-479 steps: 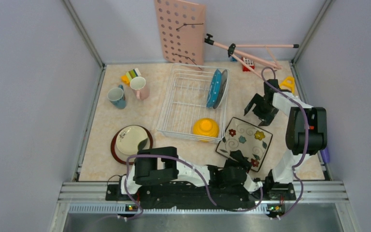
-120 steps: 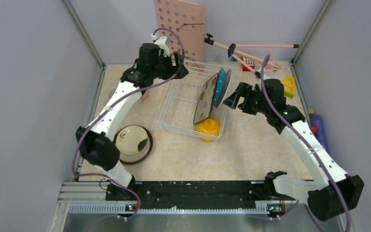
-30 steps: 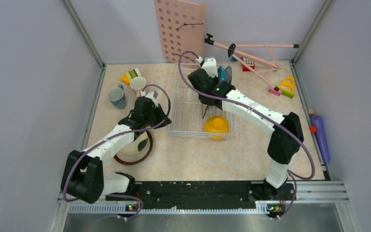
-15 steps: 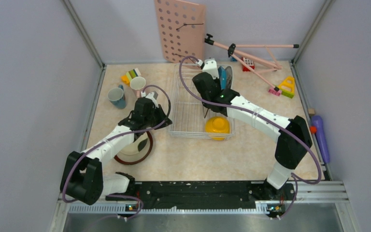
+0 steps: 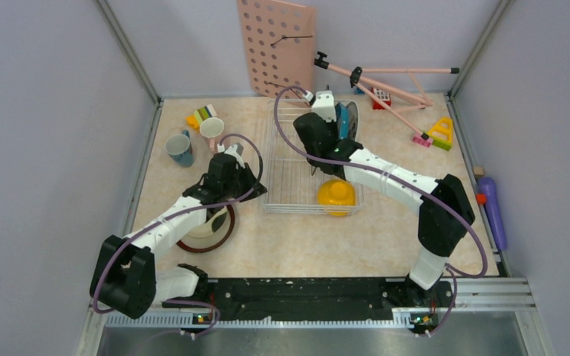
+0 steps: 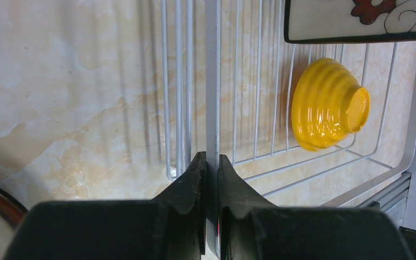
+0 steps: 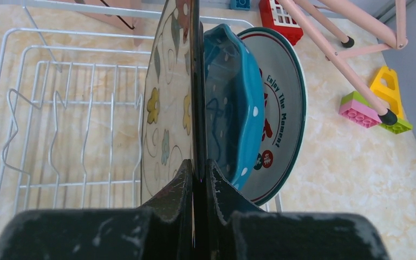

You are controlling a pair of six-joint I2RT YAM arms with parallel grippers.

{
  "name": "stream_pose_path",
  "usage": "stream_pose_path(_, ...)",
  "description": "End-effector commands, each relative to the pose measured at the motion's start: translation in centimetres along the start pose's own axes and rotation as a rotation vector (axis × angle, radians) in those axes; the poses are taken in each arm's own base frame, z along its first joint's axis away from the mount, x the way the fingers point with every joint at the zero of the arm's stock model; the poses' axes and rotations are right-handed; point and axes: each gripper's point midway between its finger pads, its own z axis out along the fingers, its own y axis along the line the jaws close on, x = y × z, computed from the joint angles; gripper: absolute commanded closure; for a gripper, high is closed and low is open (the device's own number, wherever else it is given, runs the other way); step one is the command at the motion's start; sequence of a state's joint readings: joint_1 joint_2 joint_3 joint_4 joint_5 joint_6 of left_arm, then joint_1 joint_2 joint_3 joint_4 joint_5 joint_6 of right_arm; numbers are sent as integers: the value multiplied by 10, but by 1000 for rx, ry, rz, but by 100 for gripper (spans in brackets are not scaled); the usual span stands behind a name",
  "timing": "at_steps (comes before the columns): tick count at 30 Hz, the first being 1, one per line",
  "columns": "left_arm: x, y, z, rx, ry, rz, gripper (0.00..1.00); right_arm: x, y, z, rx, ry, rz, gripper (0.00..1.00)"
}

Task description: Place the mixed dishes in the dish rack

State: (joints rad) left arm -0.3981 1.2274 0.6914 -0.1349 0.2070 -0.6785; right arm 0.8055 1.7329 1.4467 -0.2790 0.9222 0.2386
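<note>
Flowered plate (image 7: 162, 108) — rim clamped between jaws of right gripper (image 7: 197, 167).

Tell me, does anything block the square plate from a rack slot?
Nothing visible. The right gripper holds the square plate upright over the rack; dividers on its flowered side are bare, the teal plate close behind it.

Overhead, wrist close-ups; shared dish rack (image 5: 282, 182)
</note>
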Motion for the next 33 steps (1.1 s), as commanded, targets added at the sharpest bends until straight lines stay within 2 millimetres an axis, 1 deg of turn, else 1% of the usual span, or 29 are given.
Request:
stream_pose_path(1, -14, -26, -7, 92, -63, -12, 100, -44, -27, 2, 91, -92, 161, 98)
stream_pose_path(2, -13, -28, -6, 97, -61, -9, 100, -40, -27, 3, 92, -79, 164, 93)
stream_pose_path(4, -10, -31, -3, 100, -54, -7, 100, -32, -29, 7, 89, -51, 175, 70)
stream_pose_path(6, -8, -32, 0, 102, -46, -9, 100, -26, -37, 12, 93, -15, 198, 51)
stream_pose_path(9, -9, -33, 1, 102, -46, -7, 100, -18, -43, 17, 72, 42, 228, 43)
stream_pose_path(11, -9, -33, 2, 99, -46, -6, 100, -20, -47, 15, 67, 41, 226, 37)
stream_pose_path(13, -10, -33, 3, 93, -46, -1, 100, -25, -48, 11, 52, 38, 231, 27)
stream_pose_path(14, -10, -32, 4, 89, -45, 1, 100, -29, -49, 8, 40, 39, 235, 24)
stream_pose_path(17, -10, -32, 8, 86, -37, 8, 100, -43, -49, -4, -18, 39, 257, 19)
stream_pose_path(20, -8, -36, 11, 107, -15, 23, 100, -59, -55, -21, -71, 26, 283, 16)
stream_pose_path(24, 0, -40, 16, 124, 27, 57, 100, -68, -66, -41, -125, 15, 297, 14)
stream_pose_path(25, 1, -42, 15, 133, 36, 69, 96, -69, -69, -47, -134, 13, 300, 13)
stream_pose_path(26, 3, -44, 13, 143, 39, 87, 89, -69, -73, -51, -143, 12, 304, 12)
stream_pose_path(28, 2, -43, 8, 140, 21, 100, 72, -68, -80, -61, -160, 5, 312, 9)
stream_pose_path(29, 1, -43, 5, 136, 11, 106, 65, -66, -83, -66, -170, 5, 313, 9)
stream_pose_path(33, -8, -37, -8, 76, -20, 134, 43, -56, -100, -81, -186, 2, 313, 7)
